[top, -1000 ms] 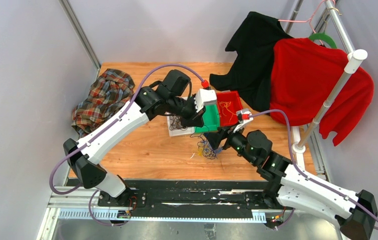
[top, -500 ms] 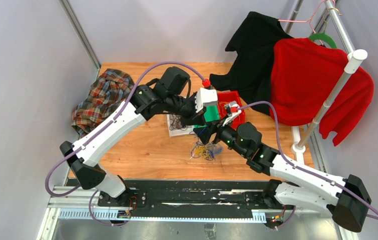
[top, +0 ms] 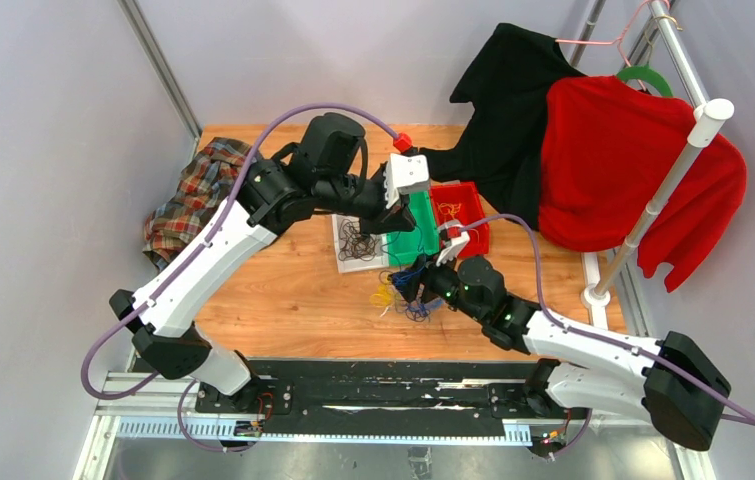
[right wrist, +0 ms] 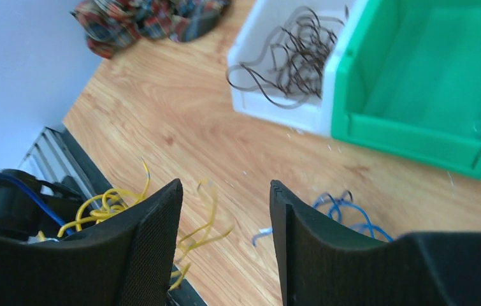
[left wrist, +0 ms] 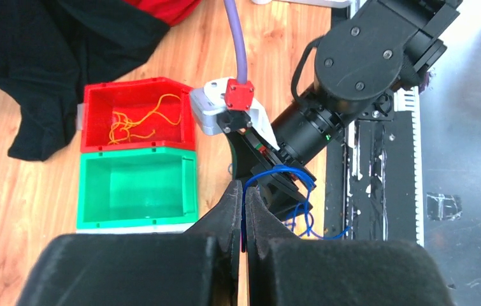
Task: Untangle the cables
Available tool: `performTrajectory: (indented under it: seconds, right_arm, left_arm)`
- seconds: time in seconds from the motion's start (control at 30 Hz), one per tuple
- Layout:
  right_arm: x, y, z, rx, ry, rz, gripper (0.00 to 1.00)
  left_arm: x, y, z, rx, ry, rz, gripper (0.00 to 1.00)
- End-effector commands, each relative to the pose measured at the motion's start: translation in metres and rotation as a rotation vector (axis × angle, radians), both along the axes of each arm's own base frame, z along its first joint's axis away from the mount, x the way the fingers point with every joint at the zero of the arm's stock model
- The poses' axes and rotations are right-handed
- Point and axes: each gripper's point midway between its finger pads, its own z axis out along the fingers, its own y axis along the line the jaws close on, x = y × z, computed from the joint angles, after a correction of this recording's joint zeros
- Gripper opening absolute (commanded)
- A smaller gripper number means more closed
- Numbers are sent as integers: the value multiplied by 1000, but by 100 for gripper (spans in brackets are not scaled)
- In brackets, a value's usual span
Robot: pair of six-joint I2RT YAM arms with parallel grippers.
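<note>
**Desk:** What is the wooden table (top: 293, 300) carrying?

**Operator:** I'm logging four entries.
- Far left corner: a plaid cloth (top: 203, 195) is lying crumpled.
- Middle: a white bin (right wrist: 279, 116), a green bin (right wrist: 409, 143) and a red bin (left wrist: 161, 137) are sitting in a row, each touching the next.
- Far right: a black garment (top: 463, 160) is draping onto the boards.
- Near edge: a loose blue cable is lying on bare wood, and a yellow one is hanging in the air.

No legible text, labels, brands or numbers found — none on the bins, garments, arms or counter; any markings present are too small to read.
</note>
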Motion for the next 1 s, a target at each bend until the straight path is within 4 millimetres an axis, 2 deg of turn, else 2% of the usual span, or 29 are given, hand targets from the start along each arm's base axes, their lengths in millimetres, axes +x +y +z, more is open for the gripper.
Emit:
performTrajectory:
  seconds: [0.0, 0.1, 0.2, 0.33, 0.43, 0.57, 0.8, 0.97]
  right_arm:
    - [3, -24, -22, -38, 26, -91, 55]
    - [2, -46, -5, -46, -29, -147, 64]
    - [-2, -69, 33, -25, -130, -188, 70]
    - [-13, -76, 79, 39, -256, -143, 75]
    - [-22, -65, 100, 41, -300, -54, 76]
    - [-32, -45, 117, 79, -330, 56, 77]
    - [-30, -16, 131, 139, -334, 136, 76]
    - [-36, 9, 130, 176, -301, 243, 74]
  left_arm:
    - [-5, 2, 20, -36, -43, -1, 1]
    - [-2, 6, 11, -9, -56, 15, 1]
    - [0, 7, -1, 22, -48, 30, 1]
    - [-4, 3, -12, 43, -22, 17, 1]
    - [-6, -2, -13, 47, -23, 5, 1]
    - [-8, -6, -13, 49, -31, -6, 1]
    - [-15, -9, -11, 45, -33, -29, 1]
    - [-15, -11, -7, 37, -49, -35, 1]
